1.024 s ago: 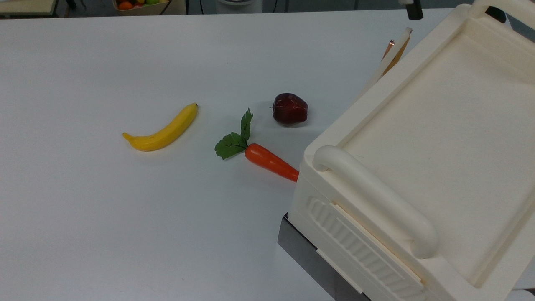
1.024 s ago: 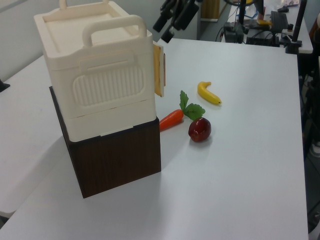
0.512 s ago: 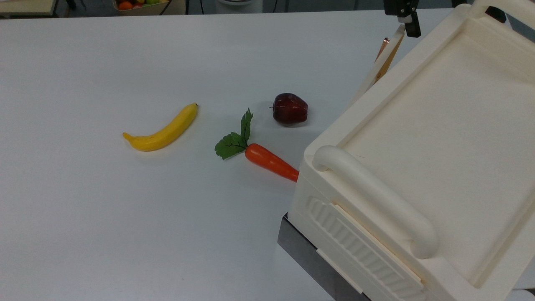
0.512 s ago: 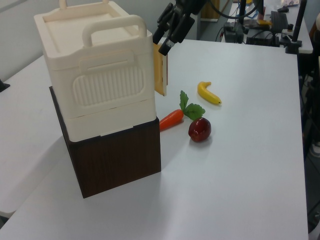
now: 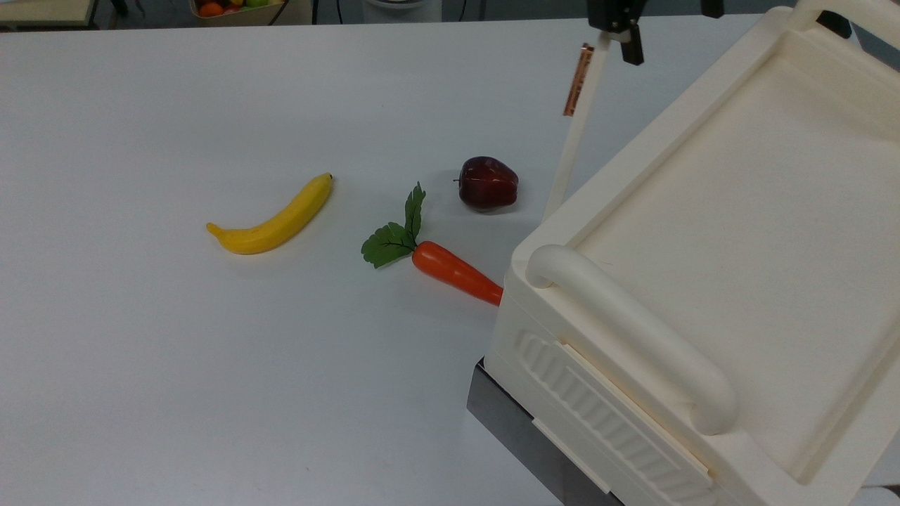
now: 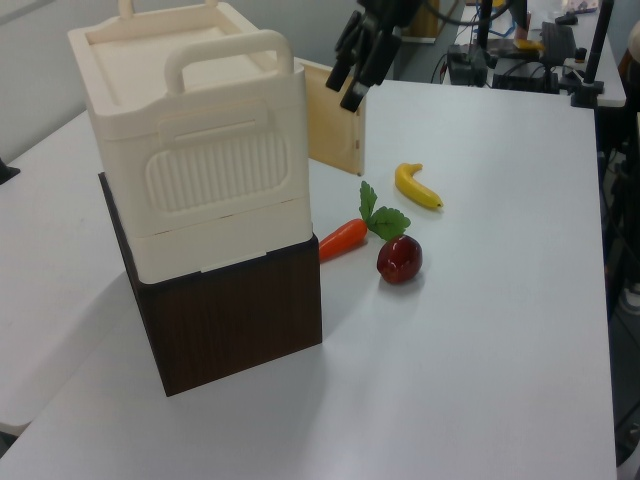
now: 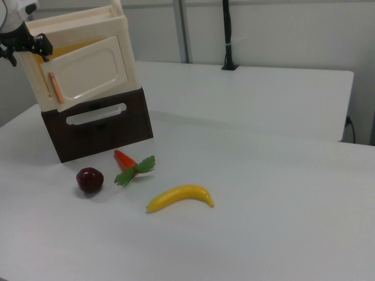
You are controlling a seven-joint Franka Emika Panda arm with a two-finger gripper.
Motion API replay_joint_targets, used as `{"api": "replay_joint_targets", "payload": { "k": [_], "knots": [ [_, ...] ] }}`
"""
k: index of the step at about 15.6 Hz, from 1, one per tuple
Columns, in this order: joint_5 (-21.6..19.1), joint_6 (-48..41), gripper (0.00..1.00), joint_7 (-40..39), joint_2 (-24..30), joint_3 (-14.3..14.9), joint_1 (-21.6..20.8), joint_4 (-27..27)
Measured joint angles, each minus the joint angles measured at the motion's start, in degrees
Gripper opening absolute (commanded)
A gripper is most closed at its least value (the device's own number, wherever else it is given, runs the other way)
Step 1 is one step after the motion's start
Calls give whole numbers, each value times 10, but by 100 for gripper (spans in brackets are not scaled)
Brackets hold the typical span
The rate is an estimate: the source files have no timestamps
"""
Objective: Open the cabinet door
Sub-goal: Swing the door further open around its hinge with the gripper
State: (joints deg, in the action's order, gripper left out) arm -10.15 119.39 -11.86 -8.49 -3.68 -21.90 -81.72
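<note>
The long flat cream plastic cabinet door (image 5: 571,144), partly swung out from the large cream plastic cabinet (image 5: 738,232), has its copper-stripped free edge just beside the black gripper (image 5: 628,39), whose fingers are wide open

Carrot (image 5: 455,273): tip hidden behind cabinet (image 5: 703,232) corner. Cabinet cut off by top view's right edge. Gripper (image 5: 622,31) above cabinet door (image 5: 573,133), cropped by top edge.
</note>
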Motion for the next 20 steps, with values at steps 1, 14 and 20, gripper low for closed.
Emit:
{"api": "replay_joint_targets", "payload": {
  "k": [1,14,20],
  "knots": [
    [0,-14,100,0,6,0,7,0],
    [2,-127,100,5,30,53,82,-1],
    [62,-170,100,114,29,56,83,-5]
  ]
}}
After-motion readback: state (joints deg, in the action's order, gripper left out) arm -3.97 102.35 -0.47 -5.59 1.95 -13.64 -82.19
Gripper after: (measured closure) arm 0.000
